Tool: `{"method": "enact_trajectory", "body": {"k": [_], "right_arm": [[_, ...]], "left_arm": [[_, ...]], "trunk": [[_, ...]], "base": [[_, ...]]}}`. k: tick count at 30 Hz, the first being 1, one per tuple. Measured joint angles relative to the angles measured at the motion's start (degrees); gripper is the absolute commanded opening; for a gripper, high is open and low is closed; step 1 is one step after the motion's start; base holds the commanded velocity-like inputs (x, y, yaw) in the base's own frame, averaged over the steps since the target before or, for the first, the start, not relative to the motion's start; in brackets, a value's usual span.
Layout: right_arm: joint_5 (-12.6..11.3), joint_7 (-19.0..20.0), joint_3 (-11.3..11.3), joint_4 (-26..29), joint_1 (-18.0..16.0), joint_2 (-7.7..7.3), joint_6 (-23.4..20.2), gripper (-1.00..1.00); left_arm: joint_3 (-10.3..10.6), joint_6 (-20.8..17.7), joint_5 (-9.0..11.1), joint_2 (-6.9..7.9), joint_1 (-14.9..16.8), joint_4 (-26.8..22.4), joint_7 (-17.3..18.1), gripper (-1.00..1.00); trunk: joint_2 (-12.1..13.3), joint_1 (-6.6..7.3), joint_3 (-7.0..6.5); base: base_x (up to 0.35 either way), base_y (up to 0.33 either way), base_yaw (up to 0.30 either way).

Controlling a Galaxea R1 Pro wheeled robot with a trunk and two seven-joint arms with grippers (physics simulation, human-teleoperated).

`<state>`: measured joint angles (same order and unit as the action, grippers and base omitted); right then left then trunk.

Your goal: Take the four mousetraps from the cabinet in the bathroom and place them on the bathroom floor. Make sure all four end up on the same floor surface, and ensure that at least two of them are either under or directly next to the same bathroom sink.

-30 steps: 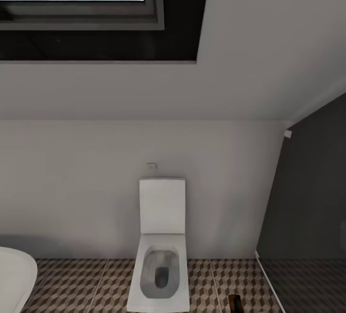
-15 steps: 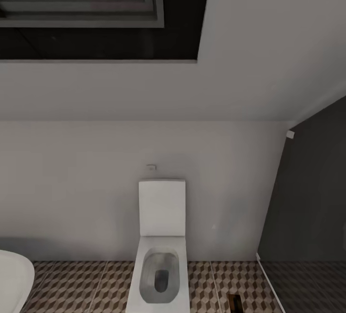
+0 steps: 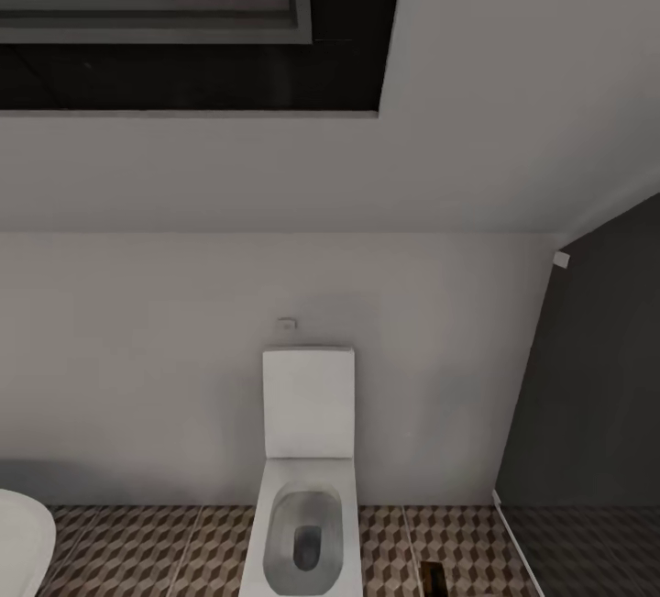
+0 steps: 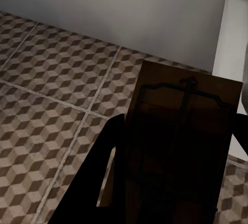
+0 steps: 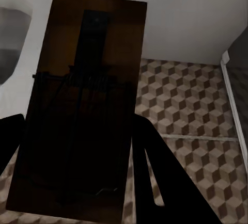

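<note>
Two mousetraps carried above patterned bathroom tiles.
The left gripper clamps a flat brown wooden mousetrap with dark wire; the right gripper clamps another wooden mousetrap. Bottom centre of the head view: a white rectangular toilet on the cube-patterned floor.

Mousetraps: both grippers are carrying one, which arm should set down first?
Either; hedged pick is left. Both grippers hold a mousetrap over the tiled floor: left mousetrap, right mousetrap. The left one hangs over more open tile by the wall; the right one sits close beside the toilet.
</note>
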<state>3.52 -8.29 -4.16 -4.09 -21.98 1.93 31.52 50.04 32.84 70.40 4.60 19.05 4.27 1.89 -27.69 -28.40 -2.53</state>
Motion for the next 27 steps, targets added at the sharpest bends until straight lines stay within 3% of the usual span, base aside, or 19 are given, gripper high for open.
{"method": "enact_trajectory", "body": {"k": [19, 23, 27], "right_arm": [[0.09, -0.07, 0.06, 0.02, 0.00, 0.92, 0.07, -1.00], [0.12, -0.13, 0.23, 0.34, 0.00, 0.36, 0.04, -1.00], [0.02, -0.41, 0.27, 4.19, -0.07, -0.32, -0.18, -1.00]], "left_arm": [[0.06, 0.01, 0.47, -0.44, 0.00, -0.26, 0.40, -1.00], [0.10, -0.05, 0.32, -1.10, 0.00, -0.27, 0.23, -1.00], [-0.09, -0.08, 0.29, -1.88, 0.00, -0.24, -0.03, -1.00]], "trunk": [[0.00, 0.00, 0.00], [0.00, 0.00, 0.00], [-0.01, 0.00, 0.00]], "base": [[0.000, 0.000, 0.000], [0.000, 0.000, 0.000], [0.000, 0.000, 0.000]]}}
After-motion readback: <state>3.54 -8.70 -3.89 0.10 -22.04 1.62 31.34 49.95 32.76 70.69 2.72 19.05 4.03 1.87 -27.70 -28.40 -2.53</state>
